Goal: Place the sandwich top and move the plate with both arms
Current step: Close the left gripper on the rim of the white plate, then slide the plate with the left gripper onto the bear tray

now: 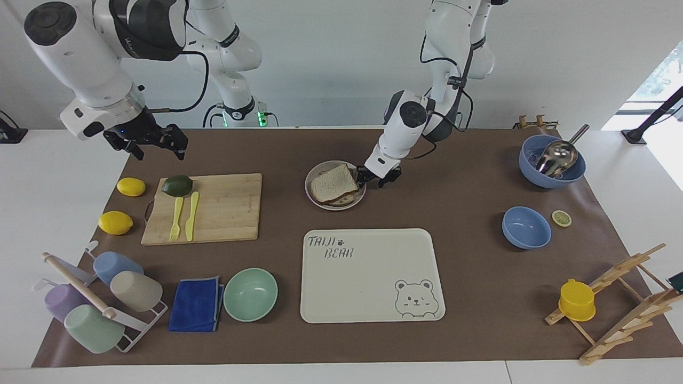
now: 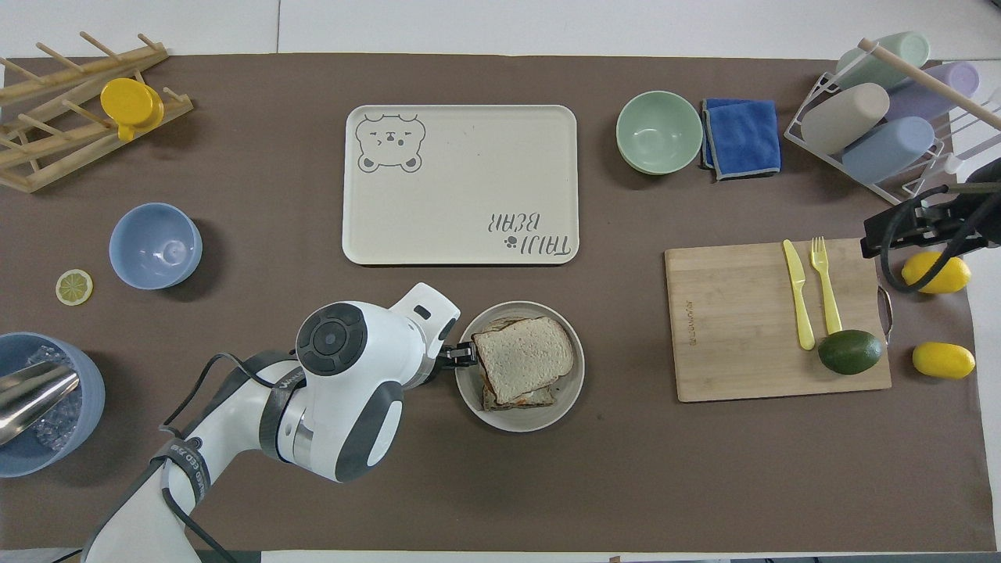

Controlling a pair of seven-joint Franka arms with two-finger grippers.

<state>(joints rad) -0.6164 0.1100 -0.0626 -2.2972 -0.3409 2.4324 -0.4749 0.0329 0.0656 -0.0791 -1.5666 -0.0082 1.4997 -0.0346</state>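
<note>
The sandwich top (image 1: 333,183) lies on a stacked sandwich on the plate (image 1: 316,170), between the wooden board and the left arm's end of the table, nearer to the robots than the tray. In the overhead view the sandwich top (image 2: 522,356) sits slightly askew on the lower slice, on the plate (image 2: 571,392). My left gripper (image 1: 375,178) is low at the plate's rim on the left arm's side, fingers apart; it also shows in the overhead view (image 2: 461,356). My right gripper (image 1: 147,143) hangs open and empty in the air over the mat's edge near a lemon (image 1: 131,186).
A cream bear tray (image 1: 373,298) lies farther from the robots than the plate. A wooden board (image 1: 224,208) holds a yellow fork, a knife and an avocado (image 1: 177,185). A mint bowl (image 1: 251,293), blue cloth, cup rack, two blue bowls (image 1: 526,228) and a wooden rack stand around.
</note>
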